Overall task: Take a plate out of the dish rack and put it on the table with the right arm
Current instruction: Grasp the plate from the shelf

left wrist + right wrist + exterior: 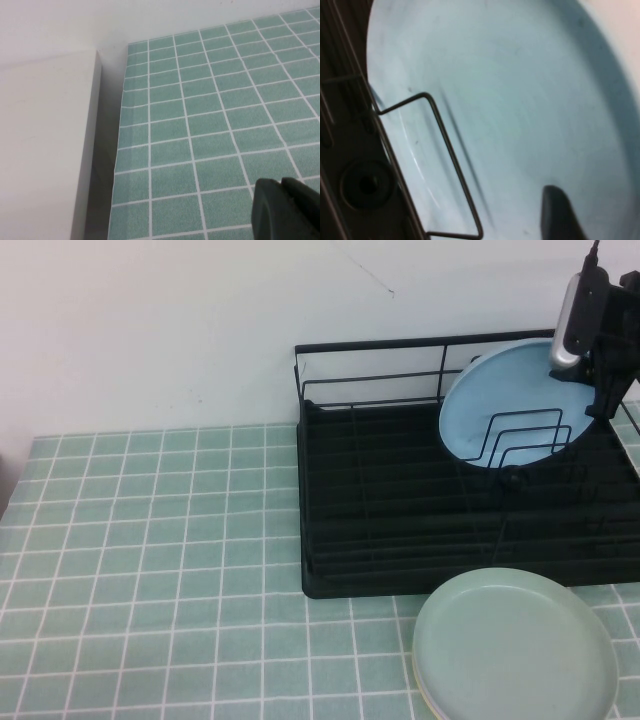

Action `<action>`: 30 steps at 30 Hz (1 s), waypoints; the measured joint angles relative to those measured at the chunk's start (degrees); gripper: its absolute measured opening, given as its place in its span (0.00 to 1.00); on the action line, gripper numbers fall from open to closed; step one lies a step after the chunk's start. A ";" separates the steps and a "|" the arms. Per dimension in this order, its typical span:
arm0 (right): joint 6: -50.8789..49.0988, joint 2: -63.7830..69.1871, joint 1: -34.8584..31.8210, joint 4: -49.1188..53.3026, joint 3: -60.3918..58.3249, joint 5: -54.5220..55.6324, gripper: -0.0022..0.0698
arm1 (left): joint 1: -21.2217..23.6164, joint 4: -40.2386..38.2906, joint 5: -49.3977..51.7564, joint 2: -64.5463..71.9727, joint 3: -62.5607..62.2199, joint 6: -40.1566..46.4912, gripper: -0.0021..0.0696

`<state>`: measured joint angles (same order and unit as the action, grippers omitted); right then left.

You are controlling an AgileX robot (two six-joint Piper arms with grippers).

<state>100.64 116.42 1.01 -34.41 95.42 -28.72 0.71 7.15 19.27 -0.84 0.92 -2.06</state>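
Observation:
The light blue plate [500,410] stands on edge in the dish rack [400,520], leaning behind the looped wire dividers at the rack's back right. My right gripper [603,405] is at the plate's right rim, above the rack. In the right wrist view the plate [520,100] fills the picture, with a wire divider [445,145] in front of it, and the gripper is close against the plate's face. My left gripper [281,200] is shut and empty, well above the tiled table [210,100] near its left edge. It is out of the high view.
A pale green plate [515,645] lies flat on the table [150,540] just in front of the rack at the front right. A white wall runs behind the rack. A white box or ledge [45,150] borders the table's left edge.

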 joint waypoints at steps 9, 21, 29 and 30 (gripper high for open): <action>0.79 0.00 0.00 -0.04 0.23 0.35 0.14 | 0.00 0.00 0.00 0.00 0.00 0.00 0.02; 1.24 -4.25 0.00 -0.04 0.41 -0.87 0.14 | 0.00 0.00 0.00 0.00 0.00 0.00 0.02; 0.71 -9.90 0.00 0.24 0.41 -2.49 0.14 | 0.00 0.00 0.00 0.00 0.00 0.00 0.02; 0.01 -11.01 0.00 0.68 0.41 -2.94 0.14 | 0.00 0.00 0.00 0.00 0.00 0.00 0.02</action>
<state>100.65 105.41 1.01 -33.73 95.83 -31.66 0.71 7.15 19.27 -0.84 0.92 -2.06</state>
